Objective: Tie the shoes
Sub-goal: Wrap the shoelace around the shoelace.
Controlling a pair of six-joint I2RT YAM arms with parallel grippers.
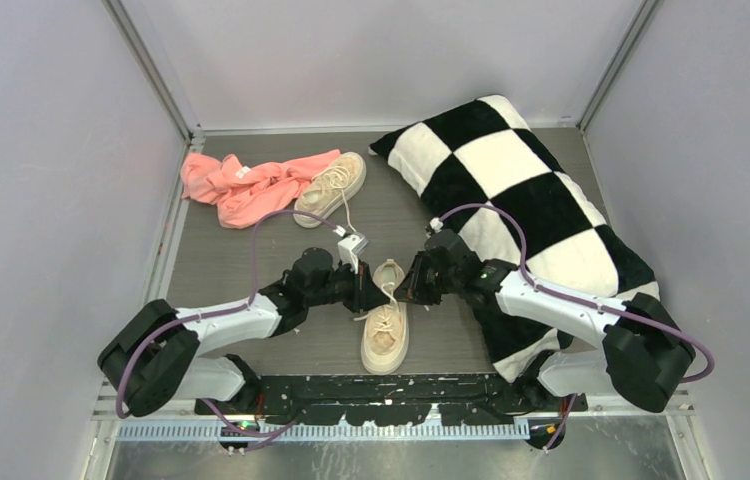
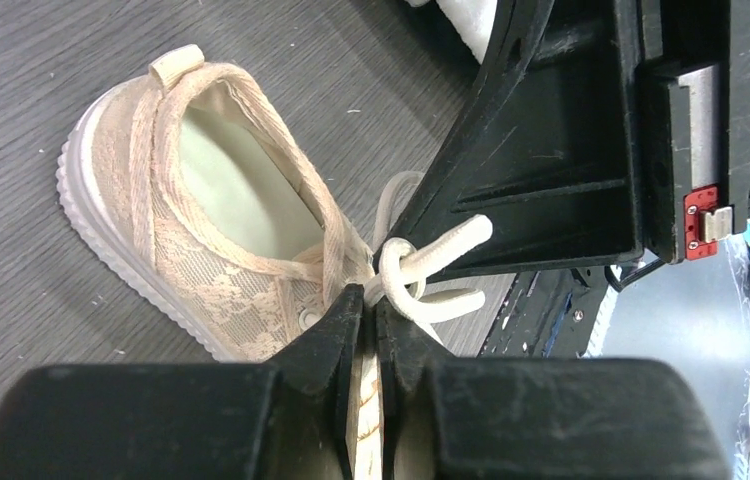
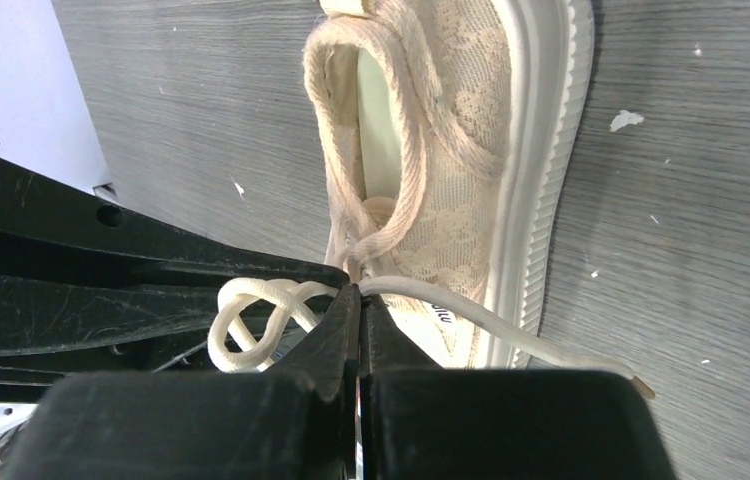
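At the far left of the worktop (image 1: 251,260) the pink cloth (image 1: 241,190) lies in a heap, and one shoe (image 1: 333,187) rests against its right edge, well apart from both arms; I judge that it waits for its turn. Nearer to the bases, the left arm (image 1: 241,318) reaches inward and low, so that the left jaws come to the laced part of the second shoe (image 1: 386,340) from its left side. These jaws are almost closed, with only a thin gap, and a strip of the cream lace (image 2: 421,270) is pinched between them. The second shoe stands on its sole in the middle of the near worktop, between the two arms, with its toe seemingly toward the bases; this puts the laces where both arms can reach them. In the left wrist view the lace makes a small crossed loop just at the tips, so a knot seems to be in forming, not finished. The right arm (image 1: 551,300) comes from the opposite side, and the right jaws are fully closed on the lace beside that loop, while one free end trails over the sole onto the worktop. Holding from two sides probably allows a pull apart to tighten the knot. At the far right the checkered pillow (image 1: 511,170) lies partly under the right arm.
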